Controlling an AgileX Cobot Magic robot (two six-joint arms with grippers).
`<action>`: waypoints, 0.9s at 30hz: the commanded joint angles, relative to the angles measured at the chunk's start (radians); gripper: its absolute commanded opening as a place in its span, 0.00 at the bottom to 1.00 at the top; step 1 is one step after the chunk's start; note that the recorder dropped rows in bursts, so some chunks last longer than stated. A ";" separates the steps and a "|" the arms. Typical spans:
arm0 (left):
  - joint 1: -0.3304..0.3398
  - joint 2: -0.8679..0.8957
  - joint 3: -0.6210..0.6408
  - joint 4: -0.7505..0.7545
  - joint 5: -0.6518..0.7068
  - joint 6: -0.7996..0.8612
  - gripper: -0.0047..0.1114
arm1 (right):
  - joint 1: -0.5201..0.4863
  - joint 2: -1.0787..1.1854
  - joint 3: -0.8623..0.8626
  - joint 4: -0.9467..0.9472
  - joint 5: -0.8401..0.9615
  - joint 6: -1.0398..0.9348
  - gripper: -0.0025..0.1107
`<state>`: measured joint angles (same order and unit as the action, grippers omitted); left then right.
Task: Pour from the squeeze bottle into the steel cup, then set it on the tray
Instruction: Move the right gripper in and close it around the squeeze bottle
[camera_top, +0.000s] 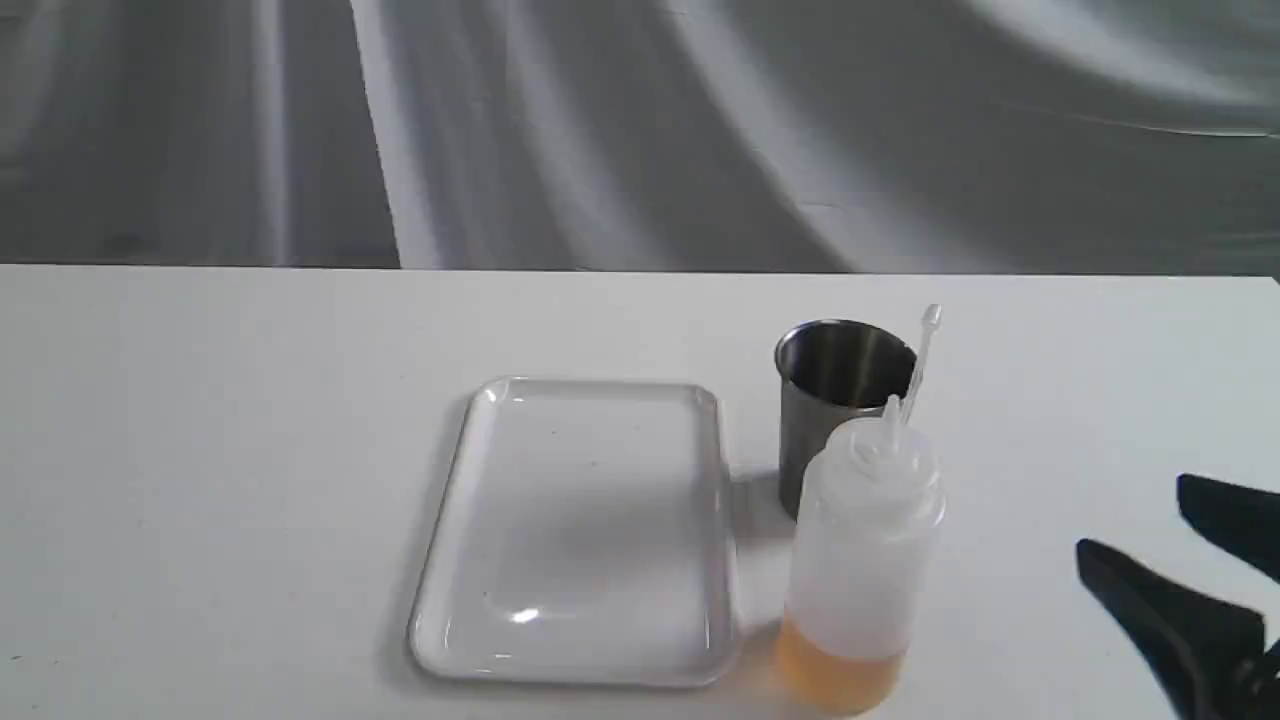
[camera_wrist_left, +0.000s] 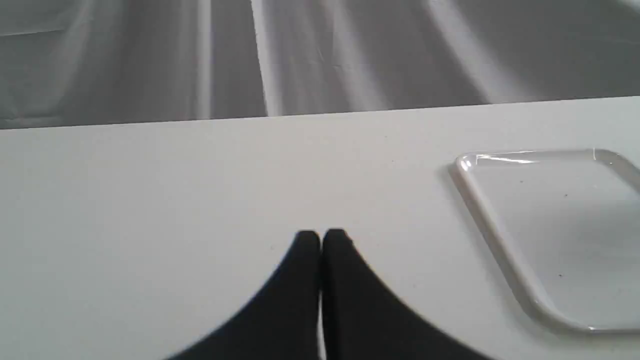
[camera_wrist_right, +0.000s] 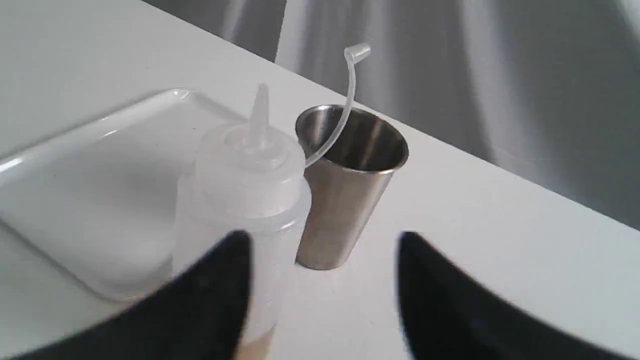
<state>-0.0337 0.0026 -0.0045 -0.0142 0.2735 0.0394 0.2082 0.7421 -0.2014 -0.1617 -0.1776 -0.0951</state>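
The squeeze bottle (camera_top: 862, 560) (camera_wrist_right: 240, 200) stands upright on the white table, amber liquid at its bottom, its cap strap sticking up. Just behind it stands the steel cup (camera_top: 835, 400) (camera_wrist_right: 347, 185), upright and seemingly empty. The white tray (camera_top: 580, 530) (camera_wrist_left: 560, 235) (camera_wrist_right: 95, 185) lies empty to the bottle's left. My right gripper (camera_top: 1140, 525) (camera_wrist_right: 322, 240) is open, off to the right of the bottle and apart from it, with nothing between its fingers. My left gripper (camera_wrist_left: 321, 237) is shut over bare table left of the tray, out of the exterior view.
The white table (camera_top: 200, 450) ends at a far edge, with a grey draped cloth (camera_top: 640, 130) behind it. Nothing else stands on the table.
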 joint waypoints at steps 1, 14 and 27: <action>-0.005 -0.003 0.004 -0.001 -0.008 -0.005 0.04 | 0.002 -0.004 0.006 0.011 -0.038 -0.007 0.84; -0.005 -0.003 0.004 -0.001 -0.008 -0.003 0.04 | 0.084 0.152 0.006 0.013 -0.115 0.107 0.95; -0.005 -0.003 0.004 -0.001 -0.008 -0.004 0.04 | 0.084 0.449 0.001 -0.018 -0.270 0.095 0.95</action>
<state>-0.0337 0.0026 -0.0045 -0.0142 0.2735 0.0394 0.2891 1.1605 -0.2014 -0.1663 -0.4101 0.0000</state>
